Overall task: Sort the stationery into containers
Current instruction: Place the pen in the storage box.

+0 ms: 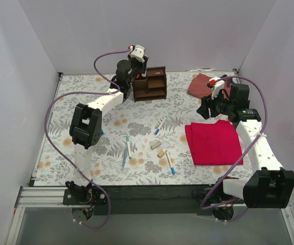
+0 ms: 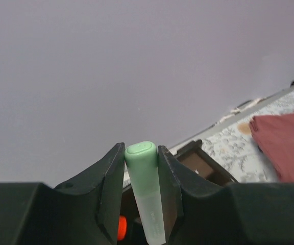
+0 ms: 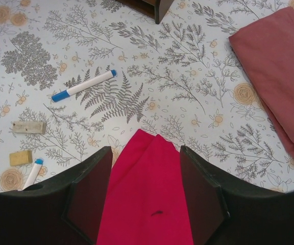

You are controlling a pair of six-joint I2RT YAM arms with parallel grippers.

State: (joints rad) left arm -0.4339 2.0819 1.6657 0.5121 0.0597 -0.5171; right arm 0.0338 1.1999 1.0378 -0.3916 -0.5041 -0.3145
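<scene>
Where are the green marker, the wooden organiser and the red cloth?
green marker (image 2: 142, 159): left wrist view, its cap end.
wooden organiser (image 1: 152, 88): top view, front wall.
red cloth (image 1: 214, 144): top view, its middle.

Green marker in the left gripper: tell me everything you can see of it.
The green marker has a rounded, pale green cap, seemingly matte plastic, and a frosted, lighter barrel. It hangs down crosswise between the left gripper's fingertips, which press both sides; the cap tip is uppermost. Its other end is out of view. The dark wooden organiser sits just beyond; nothing else visibly touches it.
</scene>
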